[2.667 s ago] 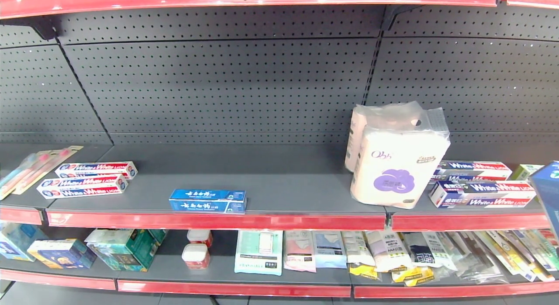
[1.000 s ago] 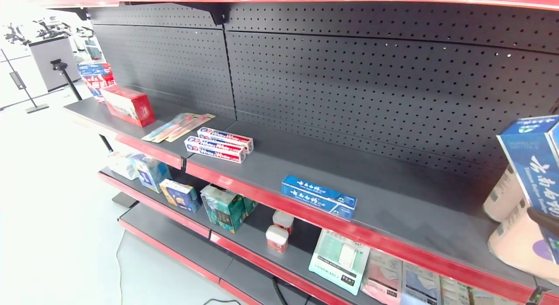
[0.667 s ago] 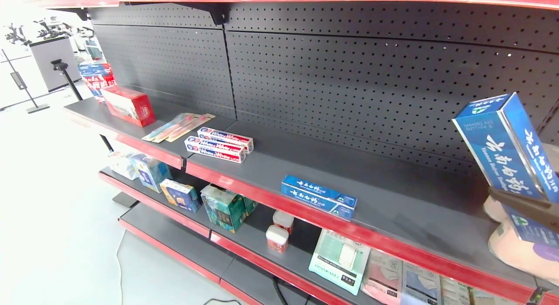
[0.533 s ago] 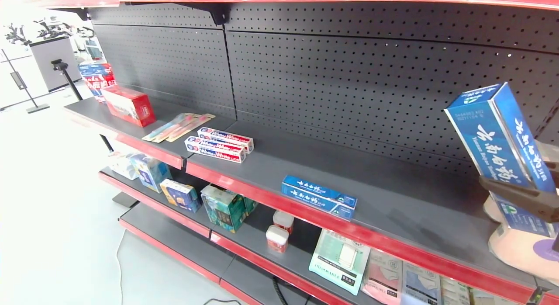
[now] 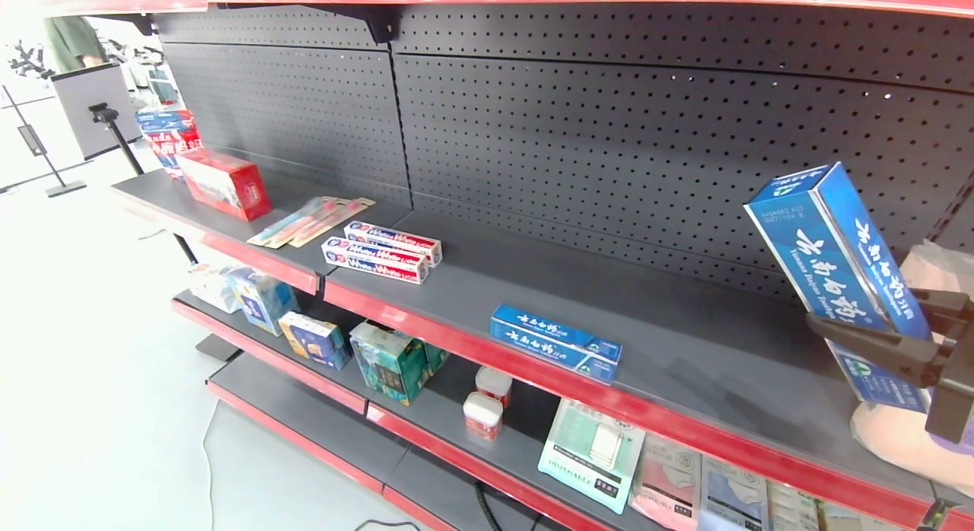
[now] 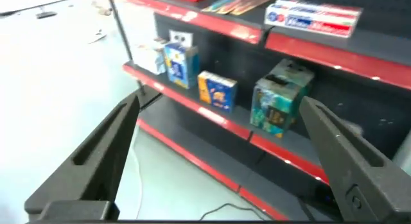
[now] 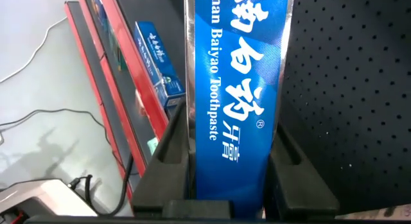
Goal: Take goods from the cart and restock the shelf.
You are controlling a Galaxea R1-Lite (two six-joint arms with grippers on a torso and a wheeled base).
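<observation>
- Right gripper [image 5: 890, 327]: clamped on a blue toothpaste box [image 5: 825, 242], gripping its lower part.
- The held box is tilted with its top leaning left, in the air above the right end of the middle shelf [image 5: 685, 341].
- Left gripper [image 6: 219, 102]: fingers spread wide, holding nothing, facing the lower shelves [image 6: 212, 121].
- A matching blue box [image 5: 555, 342] lies flat at the shelf's near edge, well left of the held one.
- Two white-and-red boxes [image 5: 380, 253] lie side by side farther left.
- A tissue pack [image 5: 905, 436] stands at the far right, just beside the right gripper.

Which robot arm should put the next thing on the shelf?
Right. The right gripper holds the blue toothpaste box up by the shelf; the left gripper is open and empty.
</observation>
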